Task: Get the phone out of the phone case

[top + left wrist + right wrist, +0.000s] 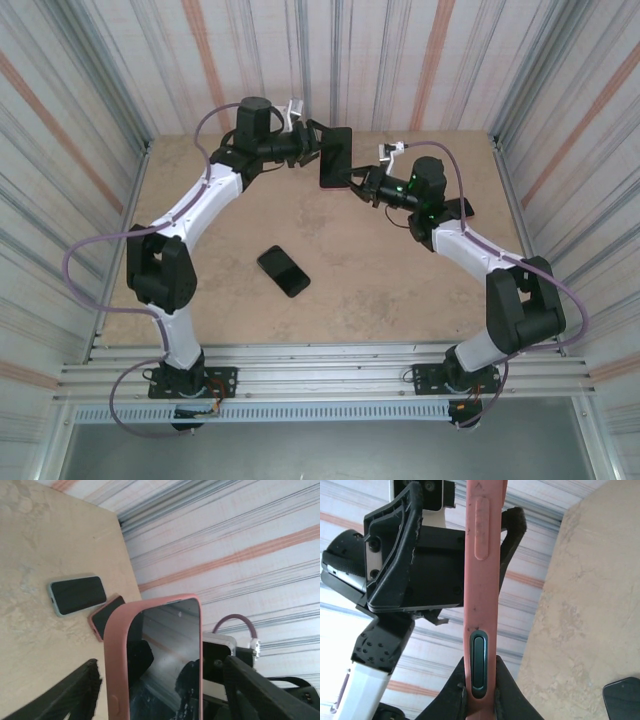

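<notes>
the table (400, 290) lies well below the phone case (335, 155), which the right arm alone holds up in the air, presumably so both arms can work at it with nothing in the way. the case is pink and stands upright. the phone (165, 650) sits fully inside it, dark screen towards the left wrist camera.

the right gripper (479, 700) is pinched tight on one end of the case, front and back, likely to steady it. the left gripper (160, 665) straddles the case with its jaws apart and a gap on each side. it holds nothing and looks placed to close in.

the left wrist view cuts off the case's lower end, and i cannot tell whether any corner has lifted off the phone.

below the case a bare phone (283, 270) lies flat on the table. beyond the case lie a grey-green cased phone (77, 595) and a pink-cased phone (107, 616), the latter partly covered by the held case's edge.
</notes>
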